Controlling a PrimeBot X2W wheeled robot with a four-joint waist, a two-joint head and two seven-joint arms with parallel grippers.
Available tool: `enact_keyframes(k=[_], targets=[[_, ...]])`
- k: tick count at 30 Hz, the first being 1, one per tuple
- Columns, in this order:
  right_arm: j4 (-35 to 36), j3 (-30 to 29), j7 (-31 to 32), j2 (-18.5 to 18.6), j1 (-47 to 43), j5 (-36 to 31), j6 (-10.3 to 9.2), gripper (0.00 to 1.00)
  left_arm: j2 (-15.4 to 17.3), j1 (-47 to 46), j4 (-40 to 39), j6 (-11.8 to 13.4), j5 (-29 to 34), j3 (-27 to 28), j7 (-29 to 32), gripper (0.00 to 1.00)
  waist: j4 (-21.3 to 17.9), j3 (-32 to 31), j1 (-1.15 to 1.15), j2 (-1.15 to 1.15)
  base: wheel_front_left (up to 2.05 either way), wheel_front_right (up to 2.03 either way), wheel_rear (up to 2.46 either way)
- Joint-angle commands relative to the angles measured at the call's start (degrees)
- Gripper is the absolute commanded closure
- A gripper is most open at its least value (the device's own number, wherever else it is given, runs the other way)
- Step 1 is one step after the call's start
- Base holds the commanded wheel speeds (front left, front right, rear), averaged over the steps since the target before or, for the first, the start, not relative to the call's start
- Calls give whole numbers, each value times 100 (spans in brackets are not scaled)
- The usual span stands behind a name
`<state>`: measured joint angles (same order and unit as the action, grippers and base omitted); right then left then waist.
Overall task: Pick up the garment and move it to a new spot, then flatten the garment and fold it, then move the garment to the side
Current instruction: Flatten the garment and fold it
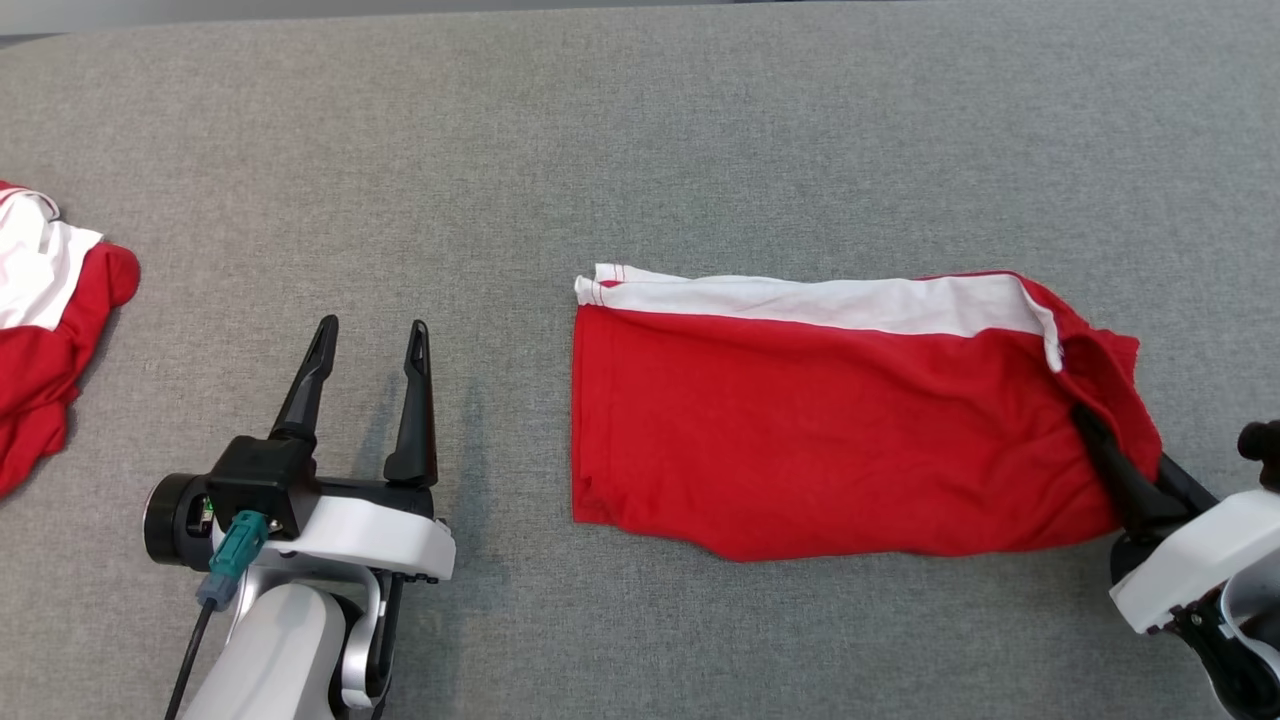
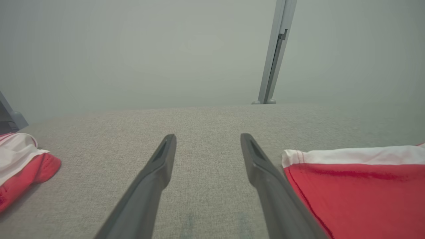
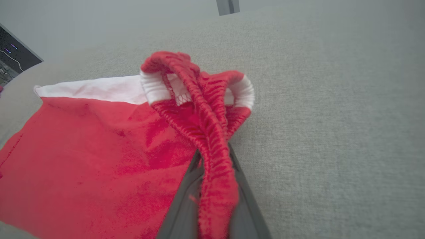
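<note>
At the far left edge of the grey cloth-covered desk lies a crumpled red-and-white bundle, well apart from the work. Next comes the left gripper, low over bare cloth with its two fingers spread wide and nothing between them. The garment's left hem is just to its right.

The garment lies mid-desk, right of centre. It is a flat red oblong with a white stripe along its far edge. At its right end the cloth rises in a bunch, where the right gripper has its fingers pressed together on the gathered red waistband — a pinch on cloth, not an empty close.

This looks like the start of a fold, right end over toward the left hem. To do it well:
- raise the pinched end only enough to clear the lower layer
- carry it straight along the stripe so the edges line up
- let the idle left gripper pin the left hem if the lower layer starts to drag.

The pinch sits on bunched elastic, so one layer may slip out.

Count: two garments — one being worked, one bundled aside; two grippers, each with two fingers.
</note>
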<state>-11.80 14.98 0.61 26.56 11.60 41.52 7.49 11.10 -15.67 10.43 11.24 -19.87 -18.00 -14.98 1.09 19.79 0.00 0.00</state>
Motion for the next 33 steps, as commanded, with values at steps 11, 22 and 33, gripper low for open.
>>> enact_keyframes(k=[11,22,33], targets=[[1117,366,629,155,273,1546,3,100,20,-25,-5,22,-26,-91,21,0,-13,-51,0,0,0,0,0],[1130,1584,968,-293,1261,2137,3,100,-20,-155,12,-5,-46,-180,12,0,308,26,0,0,0,0,0],[32,2760,493,-759,2185,2288,4,100,-173,-232,78,-62,-51,-234,-15,0,662,223,0,0,0,0,0]])
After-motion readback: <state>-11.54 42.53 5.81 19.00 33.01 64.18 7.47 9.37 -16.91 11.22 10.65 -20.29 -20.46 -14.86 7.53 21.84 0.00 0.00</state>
